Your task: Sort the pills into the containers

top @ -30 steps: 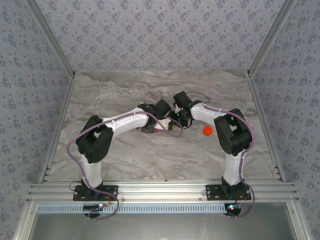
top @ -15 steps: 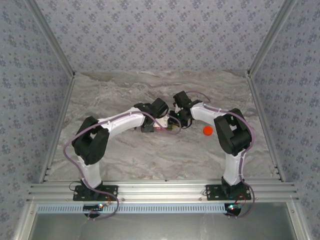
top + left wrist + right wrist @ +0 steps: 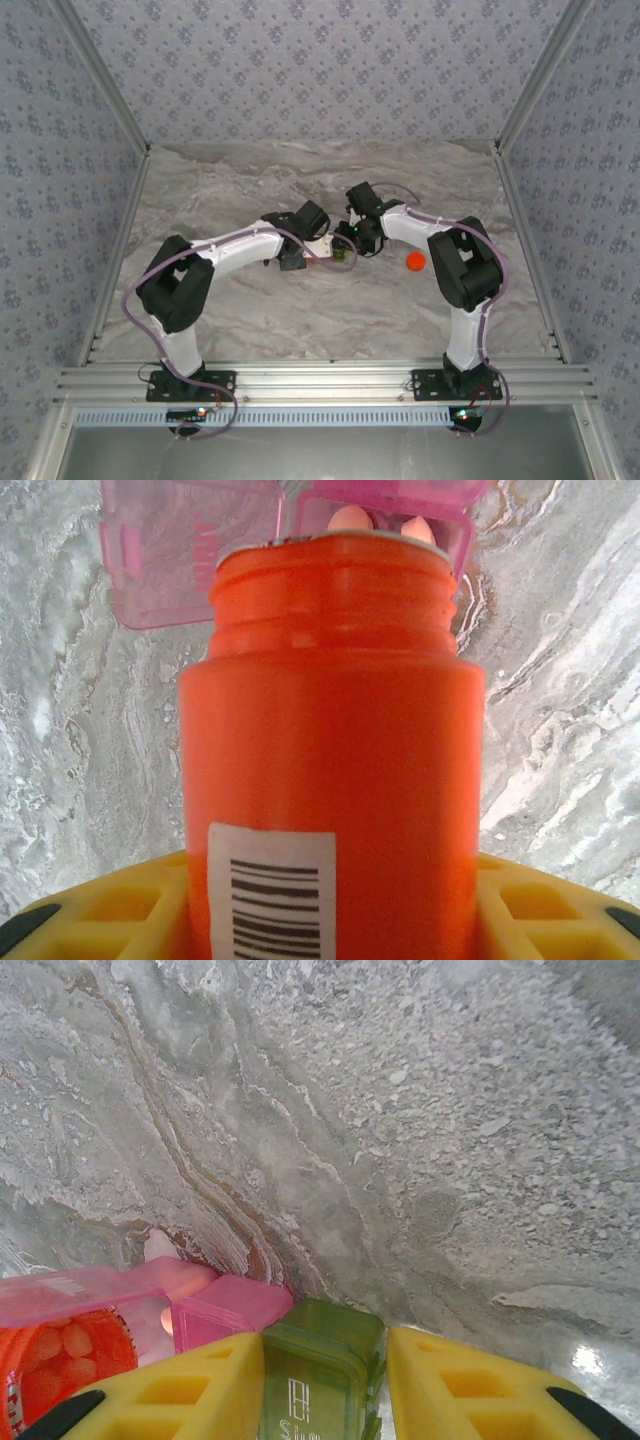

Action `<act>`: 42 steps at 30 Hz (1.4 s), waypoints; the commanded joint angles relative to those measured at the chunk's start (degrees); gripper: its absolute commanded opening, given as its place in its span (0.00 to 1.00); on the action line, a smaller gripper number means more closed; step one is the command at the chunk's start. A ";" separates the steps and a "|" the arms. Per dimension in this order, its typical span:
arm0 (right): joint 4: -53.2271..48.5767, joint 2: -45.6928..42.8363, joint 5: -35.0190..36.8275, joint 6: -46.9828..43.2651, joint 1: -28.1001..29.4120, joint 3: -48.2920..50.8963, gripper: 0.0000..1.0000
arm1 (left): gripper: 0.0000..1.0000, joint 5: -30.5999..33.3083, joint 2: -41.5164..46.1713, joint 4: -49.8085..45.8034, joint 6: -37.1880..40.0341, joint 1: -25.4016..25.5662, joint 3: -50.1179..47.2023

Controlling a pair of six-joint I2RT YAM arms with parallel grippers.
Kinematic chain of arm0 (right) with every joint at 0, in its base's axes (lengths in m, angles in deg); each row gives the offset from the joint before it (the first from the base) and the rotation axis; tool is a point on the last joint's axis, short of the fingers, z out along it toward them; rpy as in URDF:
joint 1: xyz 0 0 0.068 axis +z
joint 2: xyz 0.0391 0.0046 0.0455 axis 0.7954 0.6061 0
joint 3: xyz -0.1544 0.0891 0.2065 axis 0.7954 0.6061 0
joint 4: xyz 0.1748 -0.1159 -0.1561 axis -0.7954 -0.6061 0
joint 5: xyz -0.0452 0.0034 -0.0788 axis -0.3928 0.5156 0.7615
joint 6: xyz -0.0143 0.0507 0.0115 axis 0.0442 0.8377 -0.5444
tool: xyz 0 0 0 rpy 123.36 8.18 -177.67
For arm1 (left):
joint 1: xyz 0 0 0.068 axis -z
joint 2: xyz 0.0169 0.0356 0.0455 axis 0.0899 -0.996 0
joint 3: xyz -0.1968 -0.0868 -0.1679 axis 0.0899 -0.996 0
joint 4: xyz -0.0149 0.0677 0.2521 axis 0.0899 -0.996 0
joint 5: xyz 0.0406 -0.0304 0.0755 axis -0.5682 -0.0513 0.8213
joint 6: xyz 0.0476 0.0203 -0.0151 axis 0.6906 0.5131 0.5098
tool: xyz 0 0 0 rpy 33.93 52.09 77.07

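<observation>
My left gripper is shut on an orange-red bottle with a barcode label. The bottle's open mouth is tipped over the containers' pink compartment, where two pale pills lie. The compartment's clear pink lid stands open to the left. My right gripper is shut on the olive-green compartment, with the pink compartment joined at its left. More pills show inside the bottle's mouth. Both grippers meet mid-table.
An orange-red cap lies on the marble table just in front of my right arm's forearm. Metal rails and patterned walls enclose the table on the left, right and back. Open marble stretches behind and in front of the grippers.
The left arm's elbow has swung out to the left and its wrist has shifted slightly left with the bottle. The right arm has stayed still.
</observation>
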 commanded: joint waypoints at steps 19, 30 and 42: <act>-5.60 0.27 2.73 -0.71 0.76 -2.31 0.46 | 0.00 -7.70 8.81 10.14 -7.02 -2.57 -8.07; -7.89 -1.55 3.53 -0.58 1.00 -5.19 0.56 | 0.00 -12.18 13.45 17.52 -11.29 -5.03 -12.47; -15.26 -7.34 6.82 -1.48 -2.23 -6.44 0.63 | 0.00 -18.32 19.51 28.82 -18.50 -6.60 -17.81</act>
